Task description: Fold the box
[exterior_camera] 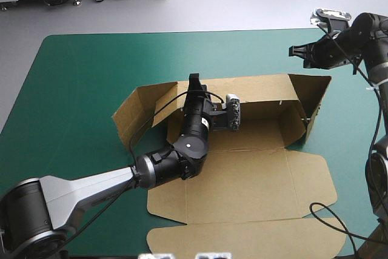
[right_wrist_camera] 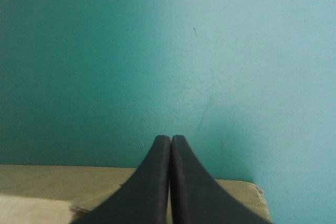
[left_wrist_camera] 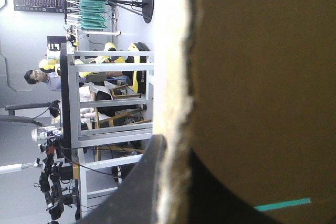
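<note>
The brown box (exterior_camera: 242, 180) lies mid-table with its back wall raised, its side flaps standing out at left and right, and its lid panels flat toward the front. My left gripper (exterior_camera: 194, 79) sits at the back wall's top edge, shut on the box. In the left wrist view the board (left_wrist_camera: 262, 77) runs edge-on between the black fingers (left_wrist_camera: 142, 182). My right gripper (exterior_camera: 294, 50) hangs shut and holds nothing, above the cover beyond the right flap (exterior_camera: 312, 92). In the right wrist view its fingers meet in one point (right_wrist_camera: 170, 139) with a board edge (right_wrist_camera: 52, 187) below.
The teal-green cover (exterior_camera: 73, 83) stretches left of the box and behind it to the far edge. The flat lid (exterior_camera: 242, 235) reaches close to the table's front edge. My left arm lies across the box's left front part.
</note>
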Available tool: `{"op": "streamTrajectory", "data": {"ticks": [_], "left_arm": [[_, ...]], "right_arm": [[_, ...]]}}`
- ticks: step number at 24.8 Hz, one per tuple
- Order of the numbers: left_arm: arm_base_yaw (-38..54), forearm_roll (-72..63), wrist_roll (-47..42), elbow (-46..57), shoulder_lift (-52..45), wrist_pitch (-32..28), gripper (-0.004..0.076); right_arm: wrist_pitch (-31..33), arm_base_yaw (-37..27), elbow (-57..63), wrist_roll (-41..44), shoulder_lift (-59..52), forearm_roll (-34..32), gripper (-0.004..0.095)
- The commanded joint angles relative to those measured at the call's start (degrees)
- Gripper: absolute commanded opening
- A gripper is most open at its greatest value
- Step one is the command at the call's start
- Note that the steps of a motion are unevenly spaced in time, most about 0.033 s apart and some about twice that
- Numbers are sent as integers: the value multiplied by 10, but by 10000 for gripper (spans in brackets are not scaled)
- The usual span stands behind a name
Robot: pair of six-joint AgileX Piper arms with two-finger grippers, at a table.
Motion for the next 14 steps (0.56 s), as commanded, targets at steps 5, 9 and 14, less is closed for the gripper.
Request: {"op": "streamTrajectory", "data": {"ticks": [5, 9, 14], "left_arm": [[-3, 3, -12, -8, -25, 19, -9], [-3, 3, -12, -8, -25, 19, -9], [-3, 3, -12, -8, -25, 26, -9]], "right_arm": [[49, -76, -14, -20, -4, 27, -18], [49, -77, 11, -50, -8, 63, -18], [49, -77, 49, -88, -26, 101, -18]]}}
